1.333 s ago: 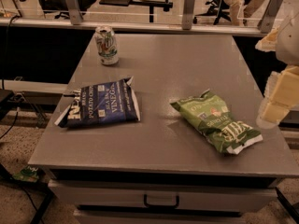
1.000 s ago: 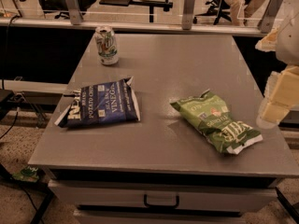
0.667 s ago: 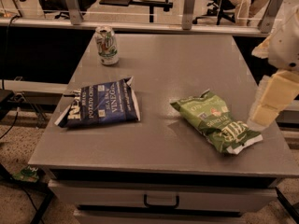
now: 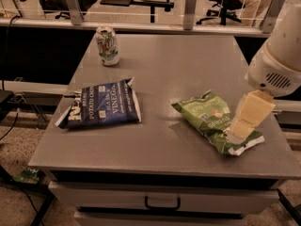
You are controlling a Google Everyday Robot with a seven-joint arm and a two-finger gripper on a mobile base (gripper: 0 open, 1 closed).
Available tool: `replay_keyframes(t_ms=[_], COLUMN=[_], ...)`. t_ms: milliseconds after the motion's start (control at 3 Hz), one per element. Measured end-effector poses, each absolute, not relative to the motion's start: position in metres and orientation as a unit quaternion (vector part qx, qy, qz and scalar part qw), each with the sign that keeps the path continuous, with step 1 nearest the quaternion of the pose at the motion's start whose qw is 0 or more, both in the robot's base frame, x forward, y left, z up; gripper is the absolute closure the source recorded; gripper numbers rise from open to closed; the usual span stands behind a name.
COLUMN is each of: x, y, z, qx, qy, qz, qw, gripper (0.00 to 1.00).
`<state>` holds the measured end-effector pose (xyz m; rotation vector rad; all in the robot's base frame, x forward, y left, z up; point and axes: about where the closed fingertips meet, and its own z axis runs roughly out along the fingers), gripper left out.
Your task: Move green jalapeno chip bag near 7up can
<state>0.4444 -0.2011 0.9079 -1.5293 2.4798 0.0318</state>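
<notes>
though its spread cannot be told, the gripper (image 4: pixel 240 127) hangs over the near-right end of the green jalapeno chip bag (image 4: pixel 208 117), whose long axis slants back-left toward the 7up can (image 4: pixel 107 45).

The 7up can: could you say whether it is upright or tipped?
Upright: the 7up can has its silver top up. The gripper is by the green jalapeno chip bag.

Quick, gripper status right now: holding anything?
Gripper: at the right end of the green jalapeno chip bag; holding nothing, but open or closed cannot be told.
</notes>
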Motion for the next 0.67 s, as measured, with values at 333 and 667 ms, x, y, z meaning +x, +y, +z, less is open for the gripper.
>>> replay_keyframes(t_ms=[333,667], x=[0.442,0.442], y=[-0.198,-0.196], z=[0.882,0.862], qx=[-0.502,-0.497], qy=[0.859,0.862], qz=[0.024,0.029], qw=[0.095,0.096], gripper=[0.00,0.00])
